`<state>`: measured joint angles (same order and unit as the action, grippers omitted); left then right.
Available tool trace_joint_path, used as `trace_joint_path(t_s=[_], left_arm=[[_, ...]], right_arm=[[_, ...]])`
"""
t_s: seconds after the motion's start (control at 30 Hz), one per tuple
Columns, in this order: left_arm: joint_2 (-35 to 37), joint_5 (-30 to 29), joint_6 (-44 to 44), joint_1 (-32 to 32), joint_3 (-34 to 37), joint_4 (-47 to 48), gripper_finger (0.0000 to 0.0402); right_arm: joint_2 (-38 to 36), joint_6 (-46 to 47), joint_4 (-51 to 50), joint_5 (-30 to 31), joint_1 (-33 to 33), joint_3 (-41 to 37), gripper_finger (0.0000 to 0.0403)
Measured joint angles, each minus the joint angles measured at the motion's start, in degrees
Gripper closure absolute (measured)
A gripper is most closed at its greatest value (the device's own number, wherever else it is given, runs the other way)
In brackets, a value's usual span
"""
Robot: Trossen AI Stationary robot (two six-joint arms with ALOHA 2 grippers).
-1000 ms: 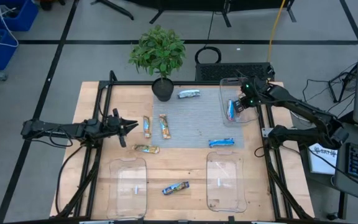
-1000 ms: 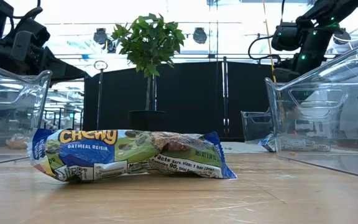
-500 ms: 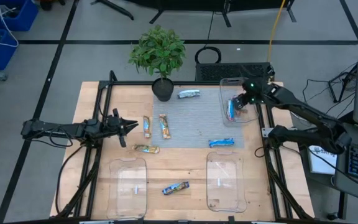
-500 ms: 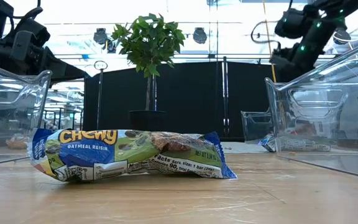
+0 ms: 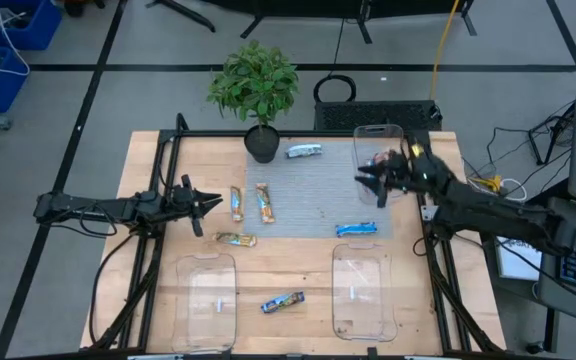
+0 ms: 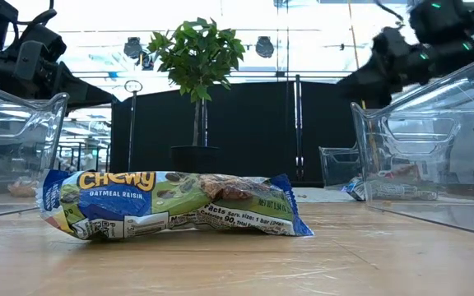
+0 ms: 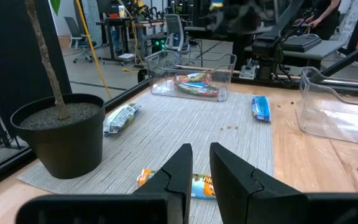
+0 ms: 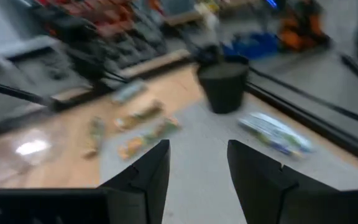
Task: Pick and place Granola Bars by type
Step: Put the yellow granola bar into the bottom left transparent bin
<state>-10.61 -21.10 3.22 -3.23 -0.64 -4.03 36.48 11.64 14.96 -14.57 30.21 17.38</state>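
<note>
Granola bars lie scattered on the table. A silvery-blue one [image 5: 304, 151] rests by the plant pot, an orange one [image 5: 236, 203] [image 5: 265, 203] and a blue one [image 5: 356, 229] on the grey mat, another orange one and a gold one [image 5: 235, 239] just off it. Another blue one [image 5: 282, 301] [image 6: 171, 203] lies between the front trays. More bars [image 7: 194, 84] lie in the far right clear tray [image 5: 388, 135]. My right gripper [image 5: 368, 182] [image 8: 197, 168] hovers open and empty over that tray, pointing level. My left gripper [image 5: 216, 202] [image 7: 197, 165] waits slightly open at the mat's left edge.
A potted plant [image 5: 258, 85] stands at the mat's far edge. Two clear trays stand at the front, one on the left [image 5: 205, 300] and one on the right [image 5: 363, 295]. Black frame rails [image 5: 163, 180] run along both sides of the table.
My right gripper has tipped up from pointing down into the far right tray to pointing level. It has moved to the left, its arm reaching in from the right. The blue bar it stood over stays in the tray.
</note>
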Motion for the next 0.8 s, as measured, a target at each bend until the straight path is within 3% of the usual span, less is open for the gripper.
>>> trace_joint_path(t_s=[0.13, 0.27, 0.53, 0.7, 0.8], left_arm=[[0.0, 0.0, -1.8, 0.0, 0.0, 0.0, 0.0339], [0.0, 0.0, -2.9, 0.0, 0.0, 0.0, 0.0339], [0.0, 0.1, -1.8, 0.0, 0.0, -0.3, 0.0339], [0.0, 0.0, 3.2, 0.1, -0.6, 0.8, 0.0339], [-0.7, -1.4, 9.2, 0.1, -4.5, 5.4, 0.0339]], right_arm=[[-3.4, 1.5, 17.4, -1.4, -2.0, -10.6, 0.0248], [-5.2, 1.1, 26.4, -2.0, -2.5, -15.6, 0.0253], [-5.7, -1.3, 24.7, -5.1, -2.6, -16.3, 0.0253], [-5.7, -1.9, 23.8, -5.2, -2.6, -16.4, 0.0256], [-5.7, -1.9, 21.9, -5.1, -2.6, -16.4, 0.0256]])
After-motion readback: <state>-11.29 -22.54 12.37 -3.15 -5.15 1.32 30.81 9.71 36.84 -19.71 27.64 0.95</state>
